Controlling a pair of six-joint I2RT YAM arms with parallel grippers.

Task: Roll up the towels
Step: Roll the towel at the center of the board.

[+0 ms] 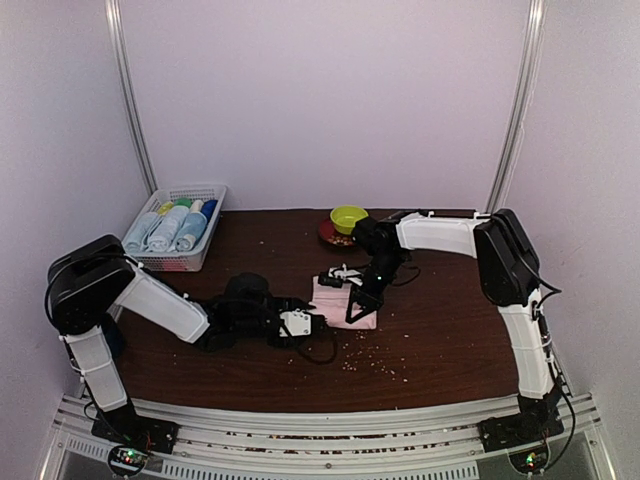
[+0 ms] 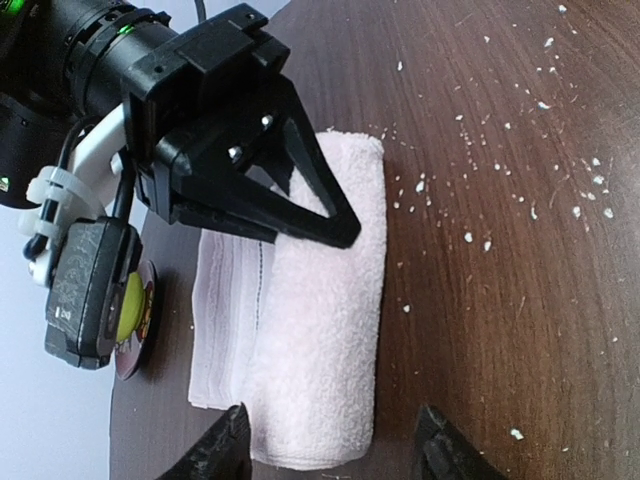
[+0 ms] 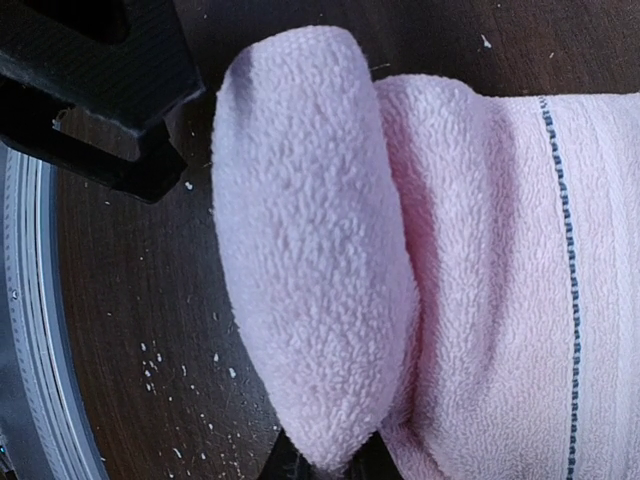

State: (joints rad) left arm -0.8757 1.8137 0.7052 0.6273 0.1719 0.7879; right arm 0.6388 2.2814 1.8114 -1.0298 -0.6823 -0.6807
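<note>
Pink towel, part-rolled, lying near the middle of the table. The rolled portion runs along the side nearer the bare wood. The unrolled remainder, with its stitched stripe, lies flat beside the roll on the side toward the yellow bowl.

(a) My right fingers come down from above onto the top of the roll, near its far end. They are clenched to a point, and in the right wrist view a plump fold of pink pile bulges up over them, so I judge that they pinch the fold. The likely purpose is to pin the roll so that it cannot spring open or slide on the table.

(b) My left fingers are released and spread. One stands on each side of the roll's near end, low to the table, and neither clearly touches the cloth. Placed so, they are aligned with the roll's axis, ready to close on this end or to push it onward over the flat part.

(c) A white mesh basket stands at the table's far left corner and holds rolled cloths side by side. White specks are scattered over the wood beside the towel.

Rolling is judged incomplete, because flat cloth remains beside the roll.
</note>
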